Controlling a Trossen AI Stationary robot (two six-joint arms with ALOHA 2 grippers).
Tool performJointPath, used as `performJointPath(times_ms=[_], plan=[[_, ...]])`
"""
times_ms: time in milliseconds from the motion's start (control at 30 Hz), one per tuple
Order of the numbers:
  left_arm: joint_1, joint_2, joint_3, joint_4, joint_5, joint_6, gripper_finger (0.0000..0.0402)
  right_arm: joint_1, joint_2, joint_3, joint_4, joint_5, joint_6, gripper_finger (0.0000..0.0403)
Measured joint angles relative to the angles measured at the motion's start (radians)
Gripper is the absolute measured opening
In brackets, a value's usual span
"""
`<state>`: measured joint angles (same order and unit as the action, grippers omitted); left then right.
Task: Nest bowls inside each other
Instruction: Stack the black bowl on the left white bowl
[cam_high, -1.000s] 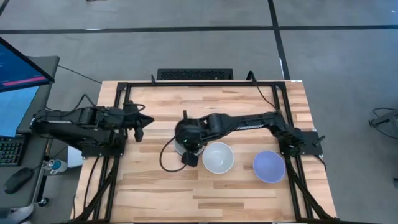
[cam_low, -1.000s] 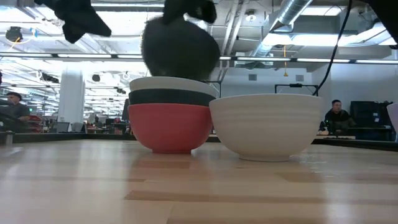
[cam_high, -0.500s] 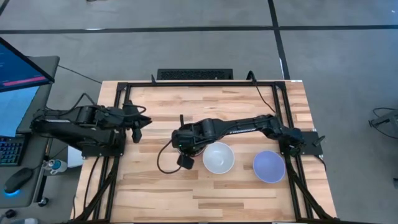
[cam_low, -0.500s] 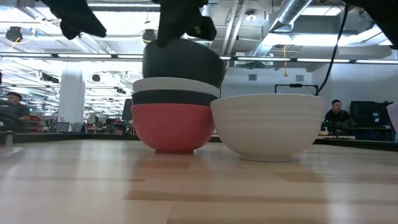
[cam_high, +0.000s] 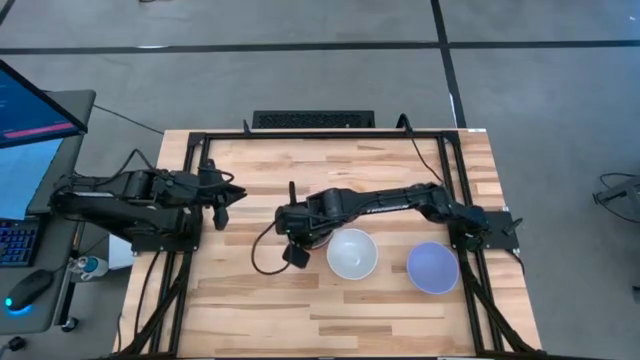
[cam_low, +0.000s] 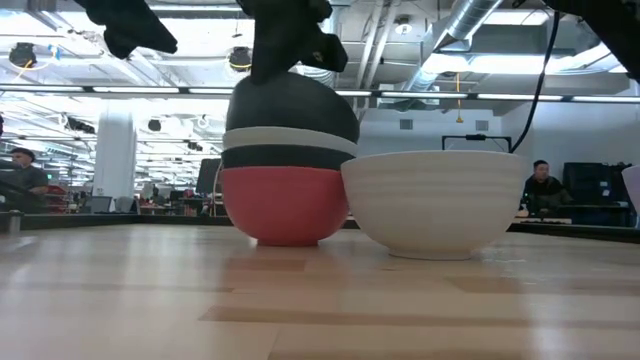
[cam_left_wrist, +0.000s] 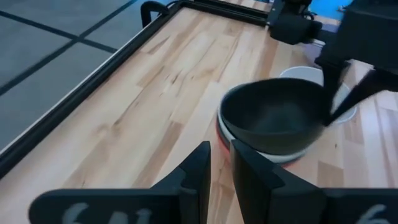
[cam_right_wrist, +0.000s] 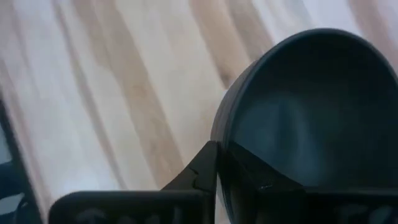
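Pale wooden worktop (cam_high: 250, 300): right gripper (cam_high: 292, 226) pinches the black bowl's (cam_left_wrist: 270, 115) rim, tilted atop the red-based stack (cam_low: 285, 205) beside the white bowl (cam_high: 351, 253); rigid, smooth, likely slippery, so grip the rim; left gripper (cam_high: 222, 195) waits aside, jaws narrow

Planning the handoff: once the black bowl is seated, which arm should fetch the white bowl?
Probably the right. Its end effector holds the black bowl beside the white bowl; the left end effector waits farther off.
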<state>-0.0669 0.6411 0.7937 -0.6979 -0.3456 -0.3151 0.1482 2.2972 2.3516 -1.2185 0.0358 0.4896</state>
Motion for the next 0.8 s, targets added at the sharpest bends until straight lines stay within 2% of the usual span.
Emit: performJointPath(times_ms=[267, 533, 800], plan=[[0.000, 0.000, 0.000, -0.001, -0.001, 0.000, 0.0053, -0.020, 0.017, 0.002, -0.042, 0.050, -0.016, 0.0013], [0.000, 0.000, 0.000, -0.021, -0.002, 0.000, 0.0053, -0.016, 0.069, -0.003, -0.085, 0.018, -0.016, 0.0074], [0.000, 0.000, 0.000, -0.062, -0.003, -0.001, 0.0053, -0.011, 0.012, 0.003, 0.031, 0.021, 0.013, 0.0087]])
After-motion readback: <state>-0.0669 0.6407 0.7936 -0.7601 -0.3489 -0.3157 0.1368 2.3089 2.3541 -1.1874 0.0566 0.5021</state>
